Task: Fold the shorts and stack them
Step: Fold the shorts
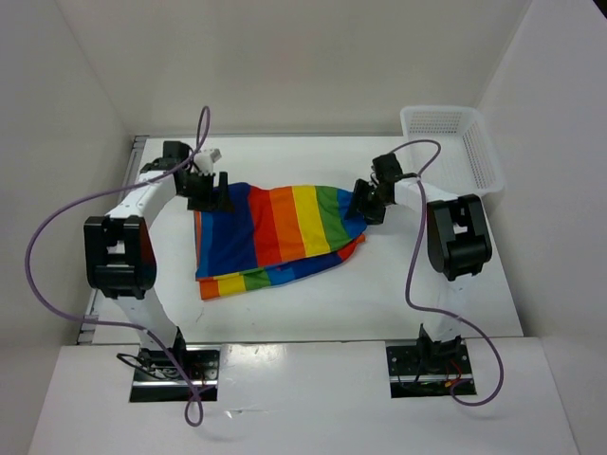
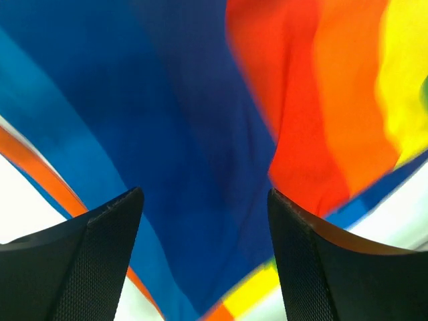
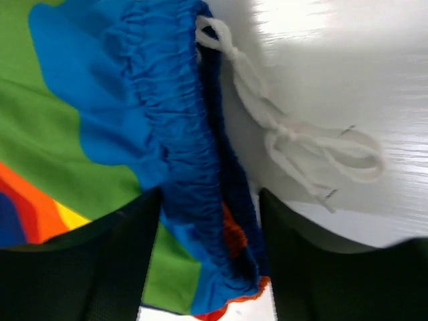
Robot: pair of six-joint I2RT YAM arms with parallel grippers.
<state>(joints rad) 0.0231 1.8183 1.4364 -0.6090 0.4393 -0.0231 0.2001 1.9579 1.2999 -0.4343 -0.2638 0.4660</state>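
The shorts (image 1: 275,237) lie folded in the middle of the white table, their rainbow stripes running from blue on the left to green on the right. My left gripper (image 1: 209,192) is at their far left corner. In the left wrist view it (image 2: 204,194) stands open just over the blue stripe (image 2: 187,120), gripping nothing. My right gripper (image 1: 364,207) is at the right edge. Seen from the right wrist, it (image 3: 209,194) is open, straddling the gathered blue waistband (image 3: 180,134). The white drawstring (image 3: 294,140) lies loose on the table beside it.
A white plastic mesh basket (image 1: 474,152) stands at the back right corner, just behind my right arm. White walls close in the table (image 1: 379,294) on the left, right and back. Purple cables loop beside both arms.
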